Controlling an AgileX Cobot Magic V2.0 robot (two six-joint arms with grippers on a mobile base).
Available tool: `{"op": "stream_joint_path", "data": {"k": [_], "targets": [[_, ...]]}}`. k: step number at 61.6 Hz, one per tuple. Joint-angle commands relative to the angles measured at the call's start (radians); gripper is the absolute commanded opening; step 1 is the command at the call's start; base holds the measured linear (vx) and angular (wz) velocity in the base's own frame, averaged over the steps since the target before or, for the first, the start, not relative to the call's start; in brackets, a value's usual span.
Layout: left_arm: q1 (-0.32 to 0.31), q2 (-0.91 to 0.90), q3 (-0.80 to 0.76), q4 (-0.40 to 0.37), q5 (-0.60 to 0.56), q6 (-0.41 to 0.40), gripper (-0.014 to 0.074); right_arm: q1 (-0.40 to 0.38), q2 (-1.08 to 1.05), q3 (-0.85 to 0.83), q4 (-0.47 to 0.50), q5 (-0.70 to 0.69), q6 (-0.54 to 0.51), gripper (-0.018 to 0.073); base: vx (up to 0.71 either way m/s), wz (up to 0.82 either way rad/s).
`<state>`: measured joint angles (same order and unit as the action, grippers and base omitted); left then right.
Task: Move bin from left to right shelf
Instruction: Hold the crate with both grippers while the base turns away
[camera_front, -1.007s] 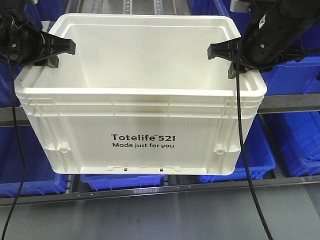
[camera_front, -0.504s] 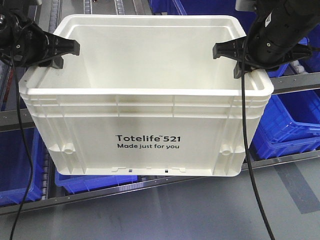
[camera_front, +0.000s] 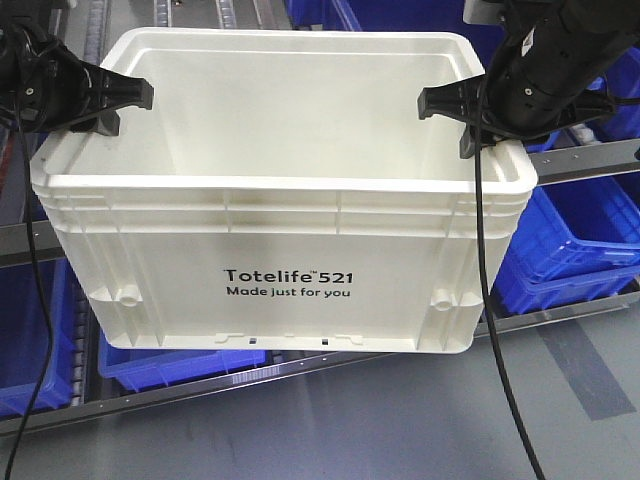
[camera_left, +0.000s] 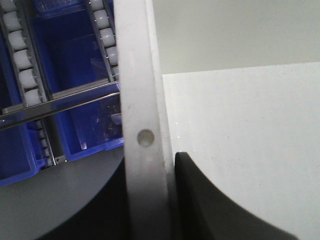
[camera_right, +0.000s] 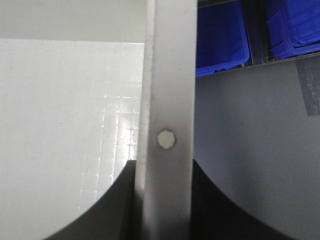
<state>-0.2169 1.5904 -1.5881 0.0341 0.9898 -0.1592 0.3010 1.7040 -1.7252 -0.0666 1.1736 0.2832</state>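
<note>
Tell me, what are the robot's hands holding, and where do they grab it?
The white bin, by its top rim: left gripper clamped on the left wall, right gripper on the right wall.

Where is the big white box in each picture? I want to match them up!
Front view: the bin fills the middle, its side rims pinched by the left hand and the right hand.
Left wrist view: only its rim shows, a white strip down the middle, with the inside to the right.
Right wrist view: its rim strip runs down the middle, with the inside to the left.
Shared landmark: the blue bins beyond it.
</note>
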Motion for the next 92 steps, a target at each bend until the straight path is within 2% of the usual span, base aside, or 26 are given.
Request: {"op": "stream_joint_path", "data": {"k": [1, 23, 92], "targets": [[0.001, -0.059, -0.034, 0.012, -0.089, 0.015, 0.0111, -0.006, -0.062, -0.040, -0.019, -0.108, -0.007, 0.0046, 0.00, -0.20], [0.001, -0.059, -0.034, 0.012, -0.089, 0.015, 0.0111, -0.006, -0.062, -0.040, -0.019, -0.111, -0.007, 0.0046, 0.00, -0.38], [0.001, -0.059, -0.034, 0.012, -0.088, 0.015, 0.0111, -0.006, -0.062, -0.040, -0.019, -0.081, -0.006, 0.0046, 0.06, -0.65]]}}
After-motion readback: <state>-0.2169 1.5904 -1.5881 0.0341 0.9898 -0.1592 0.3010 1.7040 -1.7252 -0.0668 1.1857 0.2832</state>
